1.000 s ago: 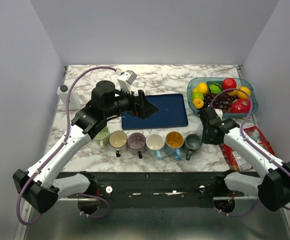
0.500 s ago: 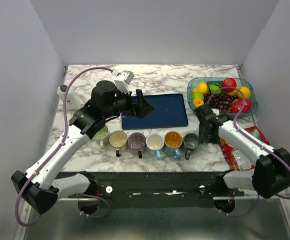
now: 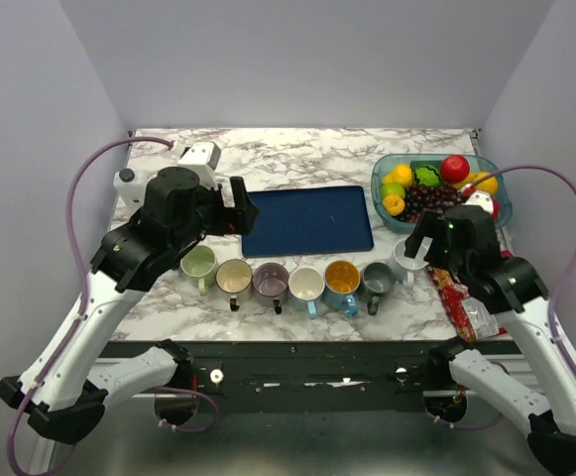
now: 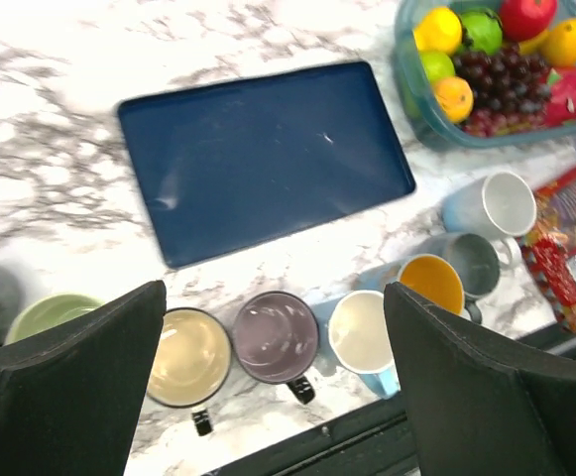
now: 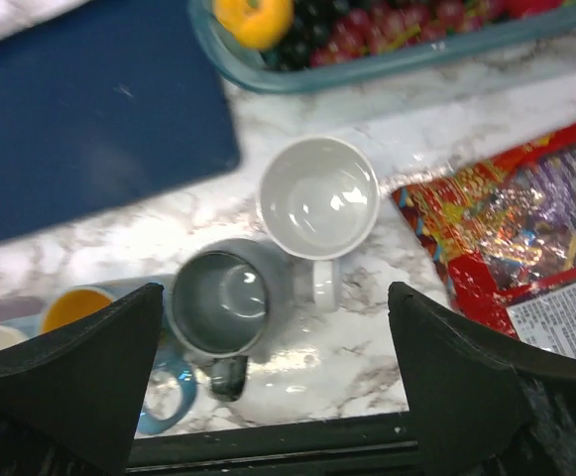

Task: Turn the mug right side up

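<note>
**Top view.** Compare this view with the one taken a second ago. The right gripper (image 3: 424,243) was then low at the right end of the row of mugs (image 3: 289,282). It has since risen almost straight up. A white mug (image 3: 404,259) now stands at the spot it left, just right of the grey mug (image 3: 378,281). The left gripper (image 3: 240,206) has withdrawn from above the blue tray (image 3: 312,220) to the tray's left edge.

**Left wrist view.** The fingers are spread wide with nothing between them. They hang well above the table (image 4: 50,59), over the left part of the row. The white mug appears at the far right of the row, near the fruit bowl (image 4: 406,59), with its open mouth facing up.

**Right wrist view.** The fingers are spread wide and hold nothing. The white mug sits directly below and between them, well clear of both. You can see straight down to its inside bottom, so it stands upright. Its handle points toward the near table edge. It sits close against the grey mug; actual contact cannot be confirmed. The snack packet (image 5: 525,228) lies just to its right.

**Meaning for the task.** Judge the mug turned and released: it stands free on its base with both arms clear. Treat the task as essentially complete.
</note>
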